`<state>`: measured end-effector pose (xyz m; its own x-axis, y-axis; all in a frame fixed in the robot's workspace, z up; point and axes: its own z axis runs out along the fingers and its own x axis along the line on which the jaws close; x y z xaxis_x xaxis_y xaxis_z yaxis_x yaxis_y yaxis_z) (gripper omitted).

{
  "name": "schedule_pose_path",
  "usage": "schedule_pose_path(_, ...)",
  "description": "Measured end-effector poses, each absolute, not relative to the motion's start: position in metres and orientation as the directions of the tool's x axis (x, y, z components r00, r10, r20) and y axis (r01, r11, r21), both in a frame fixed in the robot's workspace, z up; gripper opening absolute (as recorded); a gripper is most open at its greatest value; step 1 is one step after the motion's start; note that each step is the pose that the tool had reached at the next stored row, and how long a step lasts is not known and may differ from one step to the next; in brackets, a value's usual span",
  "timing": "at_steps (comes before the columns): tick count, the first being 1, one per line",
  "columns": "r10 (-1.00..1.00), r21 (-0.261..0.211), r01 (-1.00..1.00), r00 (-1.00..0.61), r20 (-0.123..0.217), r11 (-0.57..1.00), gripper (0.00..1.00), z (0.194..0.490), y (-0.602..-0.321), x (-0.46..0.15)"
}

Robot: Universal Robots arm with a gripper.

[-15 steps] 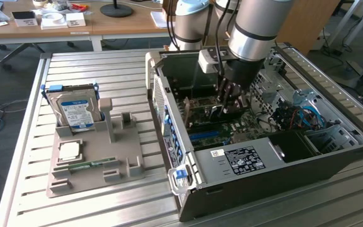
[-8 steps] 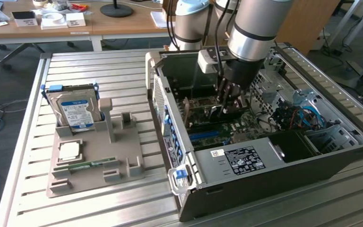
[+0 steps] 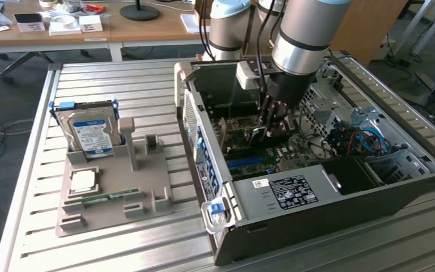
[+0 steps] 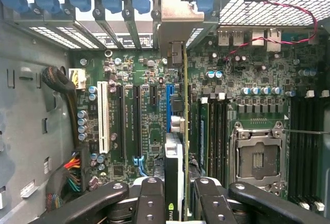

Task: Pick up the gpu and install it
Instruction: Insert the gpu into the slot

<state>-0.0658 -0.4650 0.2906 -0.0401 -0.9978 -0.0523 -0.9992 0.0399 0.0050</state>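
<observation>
1. The hand (image 3: 273, 126) is lowered inside the open computer case (image 3: 301, 215) and clamped on the gpu (image 4: 175, 167).
2. The gpu stands on edge between the fingers (image 4: 149, 198), over the motherboard (image 4: 129, 74) beside the blue slot (image 4: 168, 110). Its metal bracket (image 4: 178, 18) is at the case's rear wall.
3. A hard drive (image 3: 89, 133) stands upright in a holder tray (image 3: 111, 218) near the counter (image 3: 111, 85) edge on the exterior view's left.

A wooden desk (image 3: 149, 31) stands behind the slatted metal table (image 3: 111, 79), over grey floor (image 3: 6, 96).
</observation>
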Motion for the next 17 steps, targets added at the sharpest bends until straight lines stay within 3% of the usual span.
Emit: schedule_pose_path(17, -0.998, 0.005, -0.999, -0.04, -0.053, 0.04, 0.27, 0.28, -0.465, -0.066)
